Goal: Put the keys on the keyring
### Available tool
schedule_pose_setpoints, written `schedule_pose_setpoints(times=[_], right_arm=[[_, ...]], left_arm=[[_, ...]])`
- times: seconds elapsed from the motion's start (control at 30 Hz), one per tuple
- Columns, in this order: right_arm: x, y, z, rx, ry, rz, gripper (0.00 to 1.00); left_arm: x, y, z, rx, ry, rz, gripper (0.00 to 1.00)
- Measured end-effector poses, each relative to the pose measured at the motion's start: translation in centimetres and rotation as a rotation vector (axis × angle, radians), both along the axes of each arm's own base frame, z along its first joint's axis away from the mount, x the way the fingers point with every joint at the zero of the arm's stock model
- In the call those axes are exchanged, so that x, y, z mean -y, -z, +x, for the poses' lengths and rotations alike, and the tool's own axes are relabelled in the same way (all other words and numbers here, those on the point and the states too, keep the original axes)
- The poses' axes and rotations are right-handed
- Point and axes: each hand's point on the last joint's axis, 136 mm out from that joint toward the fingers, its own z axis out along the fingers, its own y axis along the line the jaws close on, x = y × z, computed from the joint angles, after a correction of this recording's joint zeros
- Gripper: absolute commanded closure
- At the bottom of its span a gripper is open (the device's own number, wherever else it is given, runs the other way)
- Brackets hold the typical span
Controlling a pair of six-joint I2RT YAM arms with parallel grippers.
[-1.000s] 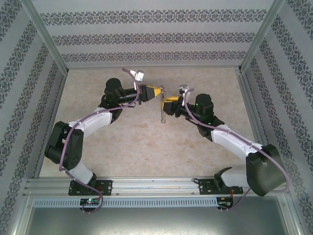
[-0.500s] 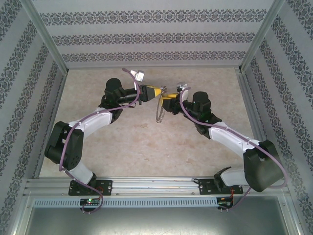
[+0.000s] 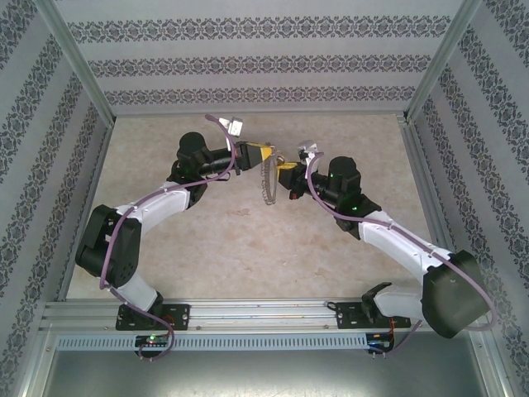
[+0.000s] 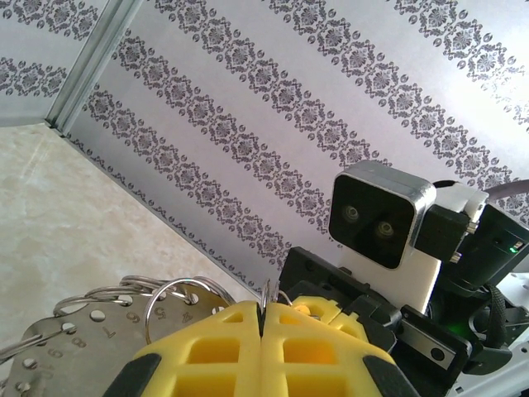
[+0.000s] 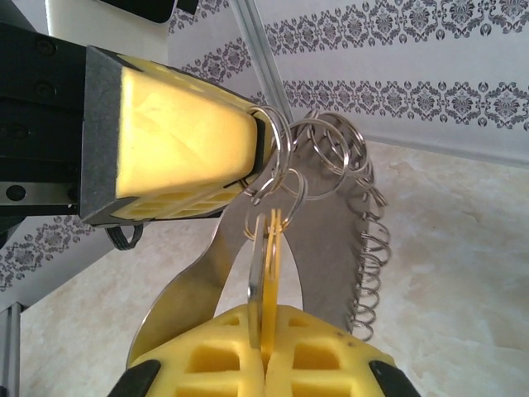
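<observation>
On your left, the left arm (image 3: 153, 203) reaches across the bench (image 3: 215, 248) toward the middle. The left fingers (image 4: 216, 341) are pressed together on a thin wire loop of the keyring (image 3: 266, 184), and the loop pokes out at the seam between them. The keyring hangs from that pinch, clear of the bench, between the two arms.

In the left wrist view you can see several of its small silvery loops bunched just left of the fingers. They sit beside a flat metal plate (image 4: 74, 347) stamped with digits and punched with holes. From the right wrist view the same plate hangs downward, with a row of small rings along its right edge.

Just right of the keyring is the key (image 5: 276, 248), a thin yellow sliver beside a flat silvery blade. It stands on edge between the right fingers (image 5: 235, 331), which are closed tight on it. Its top meets a small loop at the end of the left fingers; you cannot tell whether it is threaded through. The right arm (image 3: 388, 236) runs back to your right.
</observation>
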Motion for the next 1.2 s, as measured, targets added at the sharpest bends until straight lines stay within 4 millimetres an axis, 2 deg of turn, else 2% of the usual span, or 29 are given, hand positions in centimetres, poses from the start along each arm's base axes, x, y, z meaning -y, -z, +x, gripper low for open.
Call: schedule_pose_setpoints(times=[0.27, 0.83, 0.9, 0.97, 1.03, 1.1, 1.2], right_arm=[[-0.6, 0.7, -0.6, -0.014, -0.023, -0.024, 1.0], [-2.3, 0.7, 0.6, -0.032, -0.061, -0.036, 1.0], [-2.3, 0.8, 0.5, -0.035, -0.061, -0.037, 0.92], [-2.2, 0.8, 0.5, -0.04, -0.06, -0.039, 0.77], [-2.0, 1.0, 0.2, -0.052, -0.062, -0.046, 0.7], [-1.7, 1.1, -0.4, -0.065, -0.061, -0.046, 0.66], [-0.3, 1.0, -1.5, -0.082, -0.045, -0.034, 0.65]], left_arm=[[0.2, -0.3, -0.3, 0.003, 0.004, -0.018, 1.0], [-0.1, -1.1, 0.2, 0.012, -0.025, -0.05, 1.0], [-0.1, -1.0, 0.2, 0.01, -0.029, -0.051, 1.0], [-0.1, -0.8, 0.3, 0.007, -0.036, -0.052, 1.0], [-0.2, -0.7, 0.4, 0.007, -0.047, -0.054, 1.0], [-0.3, -0.8, 0.7, 0.008, -0.06, -0.057, 1.0], [-0.4, -0.9, 0.9, 0.009, -0.081, -0.062, 1.0]])
